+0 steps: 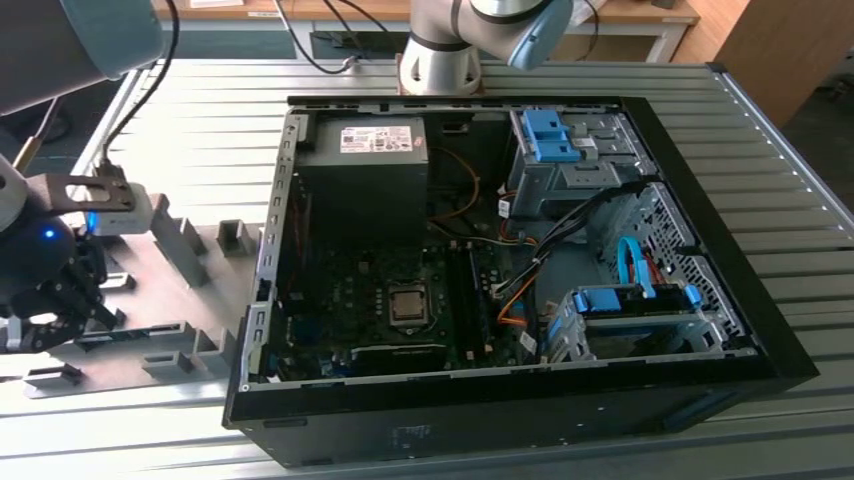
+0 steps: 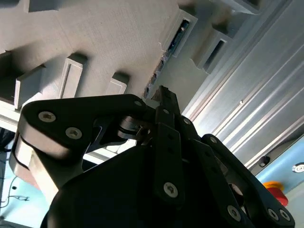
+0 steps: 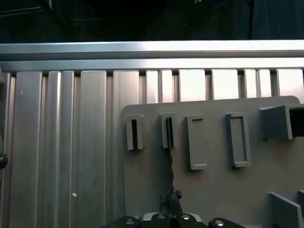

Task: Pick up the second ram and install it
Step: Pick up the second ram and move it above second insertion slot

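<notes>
The second ram shows edge-on as a thin dark strip. Its far end stands in a slotted grey holder block and the stick runs on beneath the gripper. In the second wrist view a sliver of its blue-green board shows inside that block, with small dark parts along the edge toward the gripper. The block belongs to a grey fixture plate lying flat on the ribbed metal counter. Other upright blocks stand in a row beside it, apart from the stick. In the exterior view the plate lies to the left of an open computer case, whose near wall rises between plate and mainboard. The arm's base stands behind the case. The black gripper hangs low over the plate, pointing down, its fingers drawn together on nothing.
</notes>
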`<state>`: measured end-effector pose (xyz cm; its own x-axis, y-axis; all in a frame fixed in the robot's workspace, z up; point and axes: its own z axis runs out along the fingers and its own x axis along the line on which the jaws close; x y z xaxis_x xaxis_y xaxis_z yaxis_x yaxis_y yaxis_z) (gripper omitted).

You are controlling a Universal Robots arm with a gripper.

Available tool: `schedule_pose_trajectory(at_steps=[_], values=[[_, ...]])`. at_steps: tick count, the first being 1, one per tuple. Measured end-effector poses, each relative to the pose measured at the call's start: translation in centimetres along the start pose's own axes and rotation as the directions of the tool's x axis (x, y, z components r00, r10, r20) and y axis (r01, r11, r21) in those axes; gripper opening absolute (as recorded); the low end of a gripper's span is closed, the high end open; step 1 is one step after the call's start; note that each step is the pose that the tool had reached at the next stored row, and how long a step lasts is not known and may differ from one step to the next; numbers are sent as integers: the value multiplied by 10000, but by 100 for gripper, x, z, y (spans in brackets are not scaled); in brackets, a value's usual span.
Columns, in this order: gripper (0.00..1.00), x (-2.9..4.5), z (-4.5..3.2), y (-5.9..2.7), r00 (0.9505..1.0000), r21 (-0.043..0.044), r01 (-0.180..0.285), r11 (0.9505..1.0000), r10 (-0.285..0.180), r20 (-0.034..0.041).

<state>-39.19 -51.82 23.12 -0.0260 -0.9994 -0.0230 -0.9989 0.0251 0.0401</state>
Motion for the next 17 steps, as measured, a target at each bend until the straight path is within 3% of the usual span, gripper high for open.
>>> schedule_pose_trajectory(at_steps=[5, 8, 13, 17], values=[[10, 0, 0, 0, 9991, -11, 413, 9991, -413, 4], [10, 0, 5, 0, 9988, -8, 455, 9990, -455, 160], [10, 0, 6, 0, 9966, -17, 812, 9967, -811, 150], [10, 0, 6, 0, 9964, -17, 830, 9965, -830, 149]])
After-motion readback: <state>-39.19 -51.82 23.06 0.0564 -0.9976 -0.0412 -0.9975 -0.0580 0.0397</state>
